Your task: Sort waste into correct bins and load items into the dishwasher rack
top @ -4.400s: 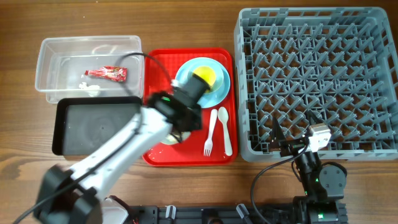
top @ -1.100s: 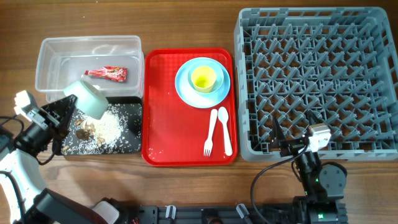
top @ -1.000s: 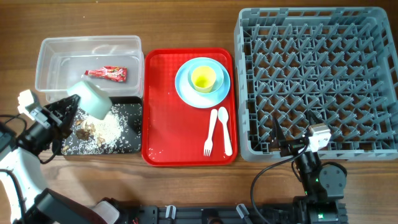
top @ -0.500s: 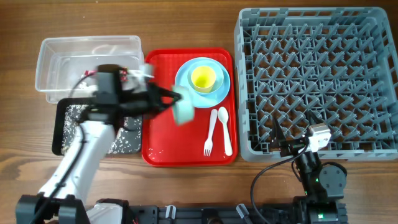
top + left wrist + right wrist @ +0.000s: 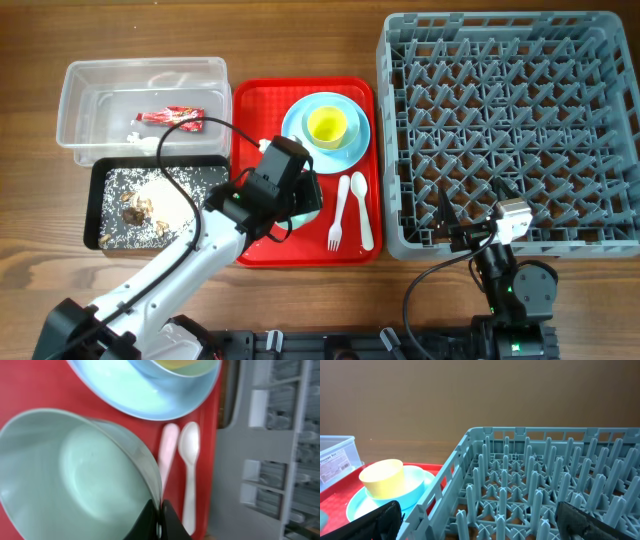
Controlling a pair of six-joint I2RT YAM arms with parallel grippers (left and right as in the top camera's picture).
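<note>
Bench (image 5: 300, 40): wood, under everything.
Dishwasher rack (image 5: 510, 130): grey, well to the right of left gripper (image 5: 159, 515), directly ahead of right gripper (image 5: 477, 510).
Red tray (image 5: 255, 120): below left gripper.
Clear tub (image 5: 100, 120): well off to left of left gripper and further ahead.
Black tray (image 5: 150, 160): left of left gripper, touching near side of tub.
Light-blue plate (image 5: 357, 507): on red tray, just ahead of left gripper. Carrying light-blue bowl (image 5: 415, 485), with yellow cup (image 5: 327, 124) upright inside bowl.
Mint-green bowl (image 5: 75, 475): pinched at rim by left gripper, fingers together on the wall, over red tray. Cannot tell whether lifted or resting.
White fork (image 5: 339, 212) and white spoon (image 5: 362, 210): side by side on red tray, just right of left gripper, spoon the farther one.
Red wrapper (image 5: 172, 117): inside tub.
White scrap (image 5: 140, 137): inside tub, near wrapper.
Rice with brown bits (image 5: 150, 190): spread over black tray.
Right gripper: jaws wide apart, holding nothing, parked at near edge of rack.
</note>
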